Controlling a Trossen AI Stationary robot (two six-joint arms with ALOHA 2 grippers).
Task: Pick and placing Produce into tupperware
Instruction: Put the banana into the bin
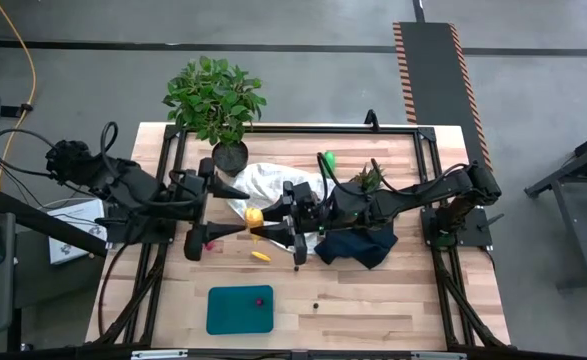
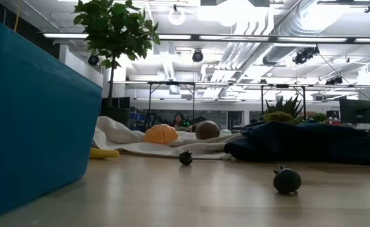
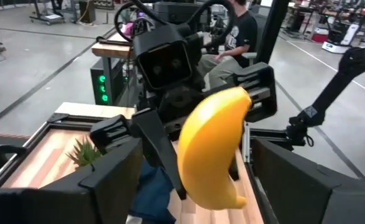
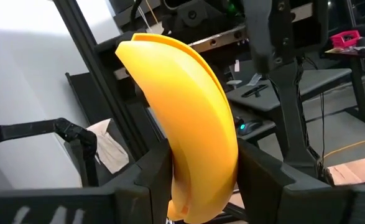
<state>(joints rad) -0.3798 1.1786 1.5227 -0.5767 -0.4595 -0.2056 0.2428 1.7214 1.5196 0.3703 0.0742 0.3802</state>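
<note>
A yellow banana [image 4: 182,112] hangs in the air over the table's middle, with my right gripper [image 4: 198,171] shut on it. My left gripper [image 3: 198,168] faces it from the table's left. It is open, with a finger on each side of the banana [image 3: 213,143] and a gap at both. The teal tupperware [image 1: 241,310] sits at the near edge with a tiny red bit [image 1: 258,299] inside. An orange piece [image 2: 161,133] and a brown ball [image 2: 207,130] lie on the white cloth [image 2: 118,135]. A green piece [image 1: 328,159] lies farther back. My right gripper pinches the banana's lower part [image 4: 198,186] between its two fingers, which lie across it. The fingers come in about level from the table's right. The banana stands upright above them, curved, and is lifted clear of the table.
A potted plant [image 1: 216,100] stands at the far edge. A dark navy cloth [image 1: 358,245] lies under my right arm, with a small spiky green top [image 1: 368,180] beyond it. A yellow piece [image 1: 261,256] and dark bits [image 2: 287,180] [image 2: 185,157] lie on the bare wood.
</note>
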